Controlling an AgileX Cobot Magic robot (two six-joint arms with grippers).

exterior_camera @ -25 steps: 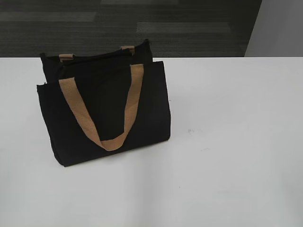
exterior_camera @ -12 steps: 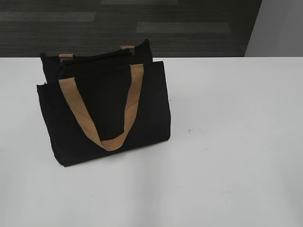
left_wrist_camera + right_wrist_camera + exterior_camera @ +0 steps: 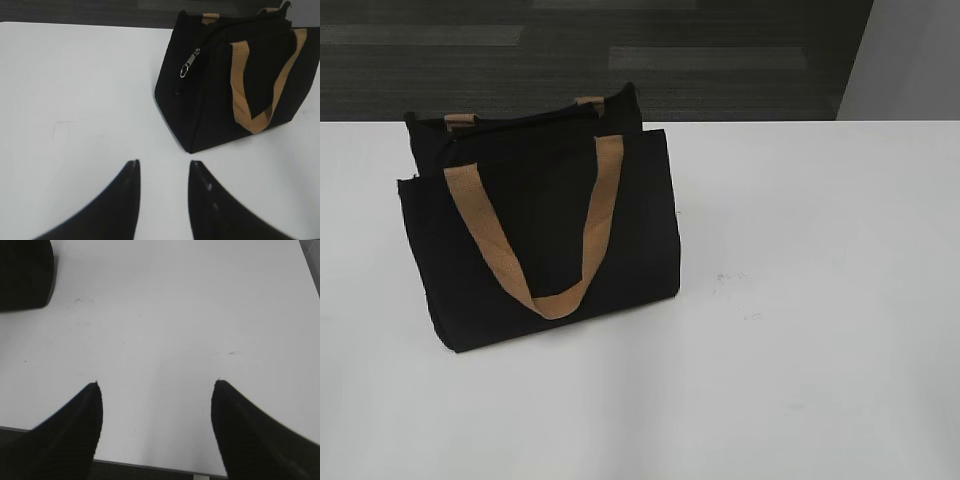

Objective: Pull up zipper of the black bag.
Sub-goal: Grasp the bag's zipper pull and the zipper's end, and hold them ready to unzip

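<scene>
White table (image 3: 820, 330) fills most of every view, with dark striped carpet beyond its far edge. Nearest the left wrist camera, the left claw (image 3: 162, 167) hangs over bare table with a narrow gap between its dark fingers, holding nothing. Nearest the right wrist camera, the right claw (image 3: 156, 387) is spread wide over bare table, also holding nothing; only a dark corner of the black bag (image 3: 25, 272) shows at the top left of that view, well apart from the fingers.

Farther on, the black bag (image 3: 545, 230) stands upright on the left part of the table, its tan strap handle (image 3: 550, 245) drooping down the front panel. Seen from the left wrist, the bag (image 3: 215, 85) is ahead and to the right of the left claw, apart from it. On the bag's end panel, the zipper (image 3: 200, 42) runs down from the top rim, and its silvery metal pull (image 3: 188, 64) dangles partway down that end.

Judging by this, the task has barely started: neither claw touches the bag, and the pull sits low at the end of its track. What is left is the whole job: reaching the bag, steadying it, pinching the small pull and drawing it along the track.
</scene>
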